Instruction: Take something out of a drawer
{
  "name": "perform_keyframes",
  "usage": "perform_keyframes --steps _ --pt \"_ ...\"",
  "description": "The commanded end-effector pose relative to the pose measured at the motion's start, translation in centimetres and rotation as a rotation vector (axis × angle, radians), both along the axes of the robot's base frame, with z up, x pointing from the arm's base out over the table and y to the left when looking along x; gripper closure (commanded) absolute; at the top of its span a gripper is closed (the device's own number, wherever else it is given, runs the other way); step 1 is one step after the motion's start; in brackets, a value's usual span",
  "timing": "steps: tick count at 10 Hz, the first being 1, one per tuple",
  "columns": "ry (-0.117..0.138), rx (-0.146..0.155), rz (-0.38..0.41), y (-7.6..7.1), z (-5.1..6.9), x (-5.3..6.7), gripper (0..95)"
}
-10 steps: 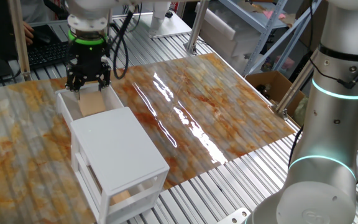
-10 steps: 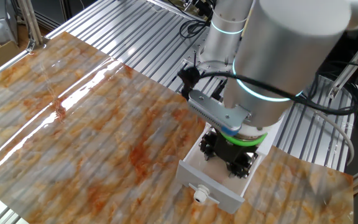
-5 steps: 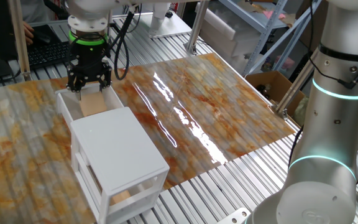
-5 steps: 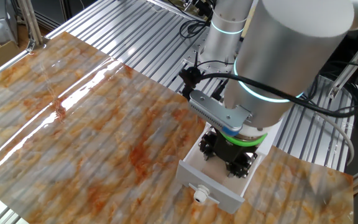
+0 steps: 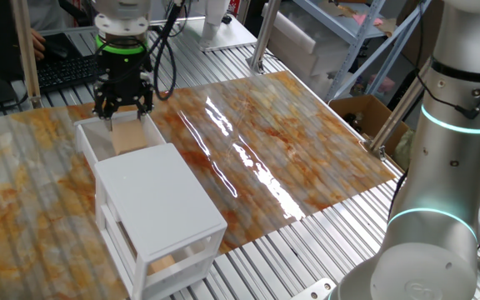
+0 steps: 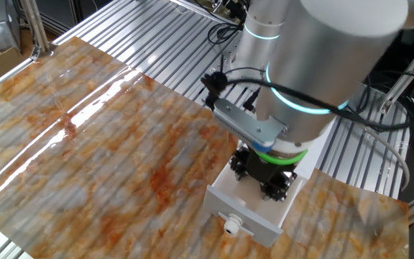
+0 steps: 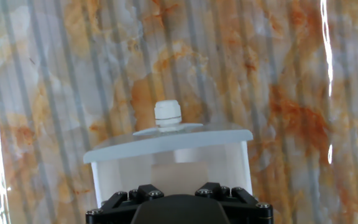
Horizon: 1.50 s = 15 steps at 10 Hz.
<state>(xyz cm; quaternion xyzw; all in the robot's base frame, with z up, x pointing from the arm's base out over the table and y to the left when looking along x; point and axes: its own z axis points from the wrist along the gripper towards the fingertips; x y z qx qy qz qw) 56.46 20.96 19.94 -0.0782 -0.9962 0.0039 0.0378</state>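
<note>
The white drawer (image 5: pixel 86 140) stands pulled out of the cabinet (image 5: pixel 157 200) at the far left. Its front and knob show in the other fixed view (image 6: pixel 246 216) and the hand view (image 7: pixel 166 138). A tan wooden block (image 5: pixel 129 137) sits inside the drawer. My gripper (image 5: pixel 125 112) hangs straight above the drawer with a finger on each side of the block. In the hand view the block (image 7: pixel 179 174) fills the gap between the jaws of my gripper (image 7: pixel 179 190). In the other fixed view my gripper (image 6: pixel 264 183) hides the block.
The cabinet is an open frame below its top, with something tan showing through. A marbled orange mat (image 5: pixel 265 150) covers the table. The drawer knob (image 7: pixel 168 113) points away from the cabinet. The lower part of my own silver arm (image 5: pixel 448 167) stands at the right.
My gripper has risen a little above the drawer and shifted slightly right in the fixed view. The block stays between its fingers.
</note>
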Motion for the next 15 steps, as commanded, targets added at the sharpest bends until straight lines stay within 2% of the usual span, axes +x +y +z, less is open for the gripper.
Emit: perform_keyframes --steps 1,6,12,15 --pt "0.003 0.002 -0.005 -0.5 0.8 0.0 95.0" --pt "0.012 0.005 -0.018 -1.3 2.4 0.4 95.0" --pt "0.05 0.007 -0.015 -2.6 4.2 0.7 95.0" --pt "0.055 0.008 -0.013 -3.0 4.7 1.0 95.0"
